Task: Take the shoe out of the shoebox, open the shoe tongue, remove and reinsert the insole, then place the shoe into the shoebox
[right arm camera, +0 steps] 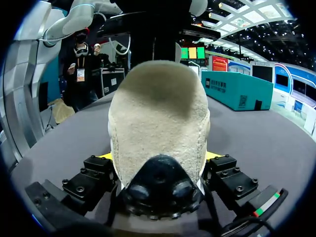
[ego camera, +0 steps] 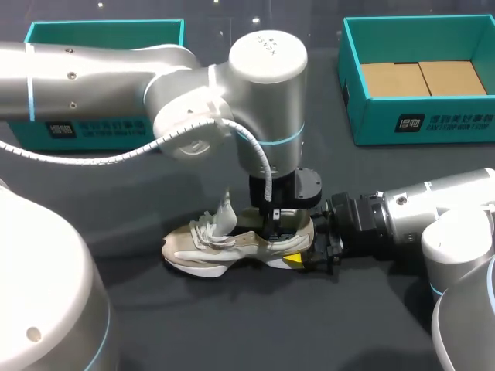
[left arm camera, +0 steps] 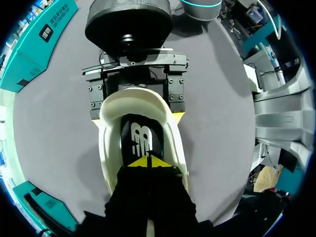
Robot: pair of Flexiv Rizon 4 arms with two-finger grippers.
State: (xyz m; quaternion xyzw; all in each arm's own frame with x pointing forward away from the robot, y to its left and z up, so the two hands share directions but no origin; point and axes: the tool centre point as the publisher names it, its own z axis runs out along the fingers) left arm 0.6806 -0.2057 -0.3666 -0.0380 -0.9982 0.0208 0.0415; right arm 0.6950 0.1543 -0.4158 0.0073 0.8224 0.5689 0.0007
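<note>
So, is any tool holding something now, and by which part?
The right tool holds the shoe by its heel, a finger on each side. The left tool's tips meet on the insole; a grip there cannot be told.

shoebox [ego camera: 379, 116] side: dark print, too small to read | insole [left arm camera: 140, 129]: white logo mark

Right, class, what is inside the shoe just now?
Inside the shoe lies the dark insole, with the left claw reaching down onto it. The claw's body covers the insole's front part, so the toe end cannot be seen.
</note>
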